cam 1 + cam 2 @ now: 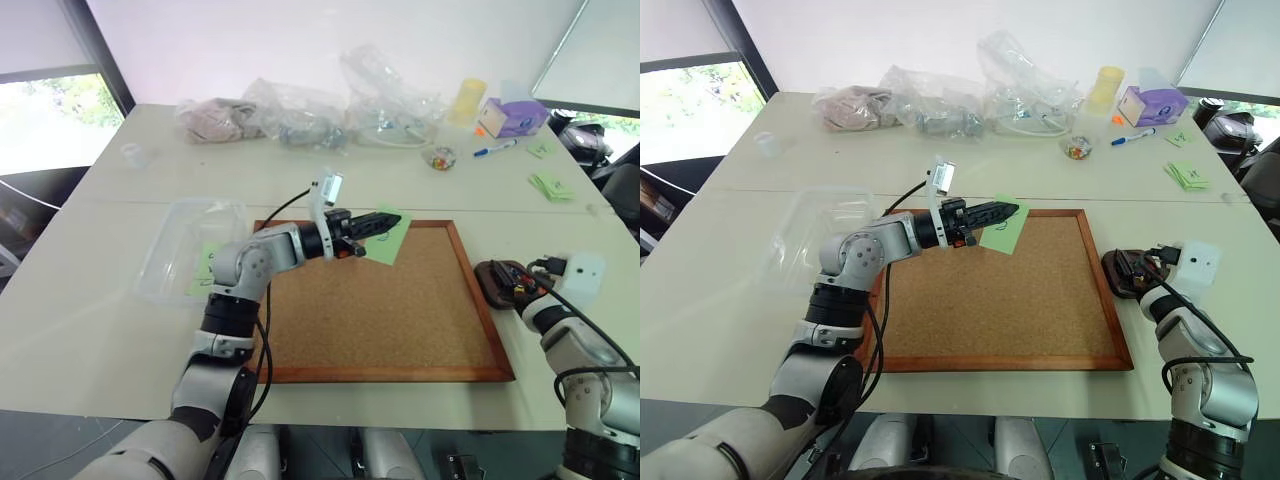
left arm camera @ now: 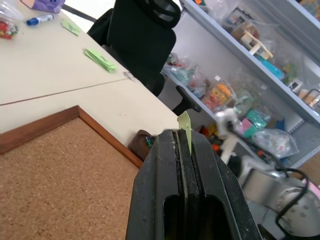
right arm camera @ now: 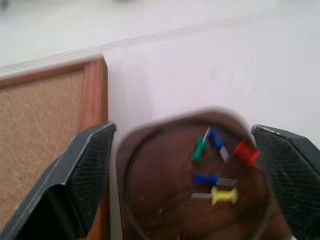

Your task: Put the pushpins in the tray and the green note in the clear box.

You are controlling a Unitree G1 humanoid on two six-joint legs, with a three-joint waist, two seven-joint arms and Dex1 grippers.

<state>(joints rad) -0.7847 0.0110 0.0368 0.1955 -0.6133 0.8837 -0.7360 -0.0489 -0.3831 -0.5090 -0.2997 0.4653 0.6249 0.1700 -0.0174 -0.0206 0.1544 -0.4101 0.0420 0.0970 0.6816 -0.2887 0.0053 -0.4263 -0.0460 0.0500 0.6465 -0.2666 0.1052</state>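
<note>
Over the corkboard (image 1: 375, 310) on the table (image 1: 90, 300), my left pincer (image 1: 392, 220) pinches the green note (image 1: 390, 240). My right pincer (image 3: 185, 175) gapes wide around the tray (image 3: 160, 200) of pushpins (image 3: 215, 165); the clear box (image 1: 185, 245) sits left.

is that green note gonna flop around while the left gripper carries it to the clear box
Probably: the green note is thin paper, pinched along one edge by the shut left gripper, so the free part likely droops or flutters. Being light, it may cling to the fingers on release.
</note>
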